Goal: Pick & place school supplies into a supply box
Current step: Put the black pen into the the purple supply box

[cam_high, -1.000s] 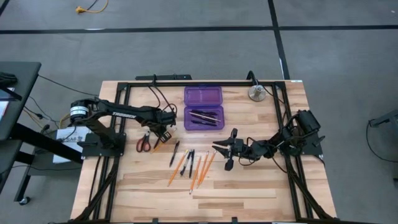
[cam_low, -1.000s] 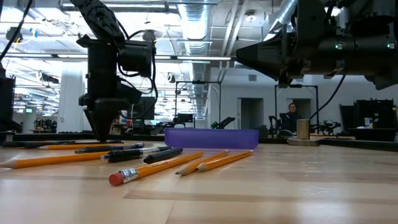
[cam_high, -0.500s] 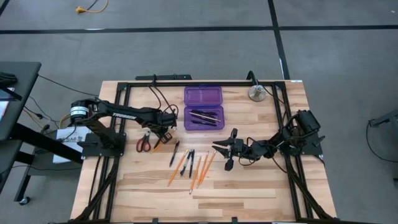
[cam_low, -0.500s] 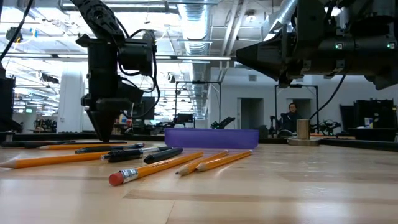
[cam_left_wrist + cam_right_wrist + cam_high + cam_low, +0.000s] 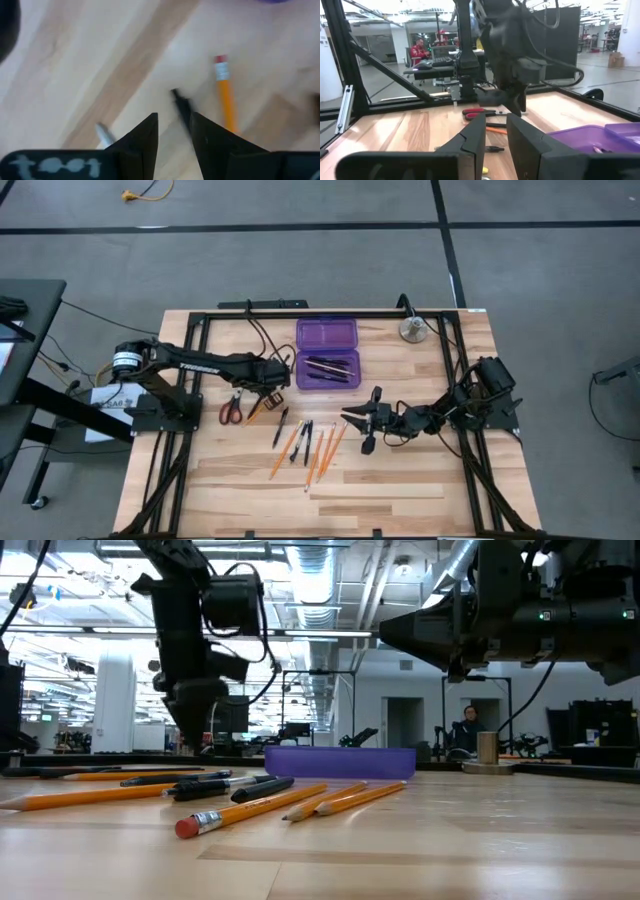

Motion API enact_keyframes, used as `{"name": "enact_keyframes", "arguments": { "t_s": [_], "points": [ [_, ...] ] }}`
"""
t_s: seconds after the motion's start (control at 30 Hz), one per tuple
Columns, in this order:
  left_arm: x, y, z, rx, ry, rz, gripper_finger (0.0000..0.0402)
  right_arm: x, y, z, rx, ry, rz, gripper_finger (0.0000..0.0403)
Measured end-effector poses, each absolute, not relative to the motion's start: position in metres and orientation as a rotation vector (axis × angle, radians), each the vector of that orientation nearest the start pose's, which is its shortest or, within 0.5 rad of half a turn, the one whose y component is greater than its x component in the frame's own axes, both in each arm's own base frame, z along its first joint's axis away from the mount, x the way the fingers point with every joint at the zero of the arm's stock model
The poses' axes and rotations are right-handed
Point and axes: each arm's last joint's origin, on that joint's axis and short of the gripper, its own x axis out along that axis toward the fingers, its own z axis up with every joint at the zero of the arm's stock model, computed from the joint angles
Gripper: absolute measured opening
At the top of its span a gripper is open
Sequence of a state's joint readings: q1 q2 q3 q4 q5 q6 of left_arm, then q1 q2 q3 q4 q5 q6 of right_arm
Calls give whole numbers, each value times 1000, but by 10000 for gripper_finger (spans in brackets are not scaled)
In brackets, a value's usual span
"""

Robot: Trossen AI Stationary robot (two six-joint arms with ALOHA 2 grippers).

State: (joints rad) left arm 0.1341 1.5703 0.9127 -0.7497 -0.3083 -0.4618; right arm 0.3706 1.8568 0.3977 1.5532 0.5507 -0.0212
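Several pens already lie in the near half of the purple case, whose lid half sits open just behind it at the back of the bench. Most of the supplies are not yet packed: a loose fan of orange pencils and black pens in front of the case, red-handled scissors off to the left, and another orange pencil just beside them.

I have the left gripper between the scissors and the case, raised off the wood, fingers drawn narrow with only a slim gap; its wrist camera shows nothing between them, just a dark pen tip and an orange pencil on the bench below. So I judge I am between picks, lining up the next one.

The right gripper waits in front of the case, near the fan, fingers also narrow and empty.

Next I would need to open the left gripper, square it across one thin item, and descend until the fingers straddle it.
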Motion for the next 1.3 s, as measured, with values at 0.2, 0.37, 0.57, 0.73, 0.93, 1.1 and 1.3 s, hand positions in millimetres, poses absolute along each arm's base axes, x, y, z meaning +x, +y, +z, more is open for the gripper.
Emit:
{"name": "enact_keyframes", "arguments": {
  "t_s": [0.2,0.37,0.57,0.73,0.93,1.1,1.3],
  "points": [
    [268,30,176,-260,1301,584,105,260,85,128,36,-79,-180,72],
    [262,27,174,-239,1356,617,105,261,85,128,38,-74,-179,72],
    [259,28,173,-234,1363,653,105,261,85,128,38,-74,-180,72],
    [255,28,165,-240,1373,659,105,261,85,128,38,-74,-179,72],
    [253,27,162,-249,1374,652,105,261,85,128,38,-74,-180,72],
    [259,26,162,-292,1331,598,105,261,85,128,38,-74,-179,72],
    [259,26,162,-287,1334,605,105,261,85,128,38,-74,-179,72]
  ]
}}
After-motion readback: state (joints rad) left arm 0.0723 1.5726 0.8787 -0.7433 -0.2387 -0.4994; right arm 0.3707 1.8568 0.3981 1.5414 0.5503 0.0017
